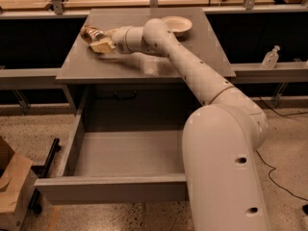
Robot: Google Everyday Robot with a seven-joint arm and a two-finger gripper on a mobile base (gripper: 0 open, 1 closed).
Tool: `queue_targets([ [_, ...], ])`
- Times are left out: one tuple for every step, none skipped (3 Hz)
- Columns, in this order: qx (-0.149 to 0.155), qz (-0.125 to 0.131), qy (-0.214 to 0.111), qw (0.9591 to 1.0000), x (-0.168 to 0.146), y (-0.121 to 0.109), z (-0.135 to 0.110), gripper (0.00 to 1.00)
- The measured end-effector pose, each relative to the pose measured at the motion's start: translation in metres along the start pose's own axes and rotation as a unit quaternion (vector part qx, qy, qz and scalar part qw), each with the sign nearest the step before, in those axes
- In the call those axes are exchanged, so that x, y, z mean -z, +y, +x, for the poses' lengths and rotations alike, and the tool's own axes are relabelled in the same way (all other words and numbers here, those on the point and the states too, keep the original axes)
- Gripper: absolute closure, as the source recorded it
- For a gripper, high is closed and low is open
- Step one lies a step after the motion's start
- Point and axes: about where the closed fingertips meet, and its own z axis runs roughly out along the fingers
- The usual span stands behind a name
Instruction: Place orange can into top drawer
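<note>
Warm, dim overhead light, pale sheen on the table (211, 42) beside the white arm (192, 71), gripper (101, 41) at the table's left rear tinted yellowish, touching the glinting orange can (90, 32), top drawer (125, 153) evenly grey inside, deep shadow under the tabletop and in both side recesses

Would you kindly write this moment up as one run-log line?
gripper: at orange can on cabinet top | top drawer: open | can: not yet in drawer
</note>
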Motion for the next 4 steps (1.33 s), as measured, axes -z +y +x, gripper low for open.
queue_targets([
  [0.004, -0.015, 0.003, 0.9999, 0.034, 0.012, -0.013, 1.0],
  [-0.001, -0.051, 0.022, 0.9985, 0.083, 0.044, -0.019, 1.0],
  [-0.022, -0.069, 0.025, 0.9971, 0.137, 0.079, -0.023, 1.0],
  [-0.055, -0.068, 0.008, 0.9962, 0.187, 0.117, -0.025, 1.0],
])
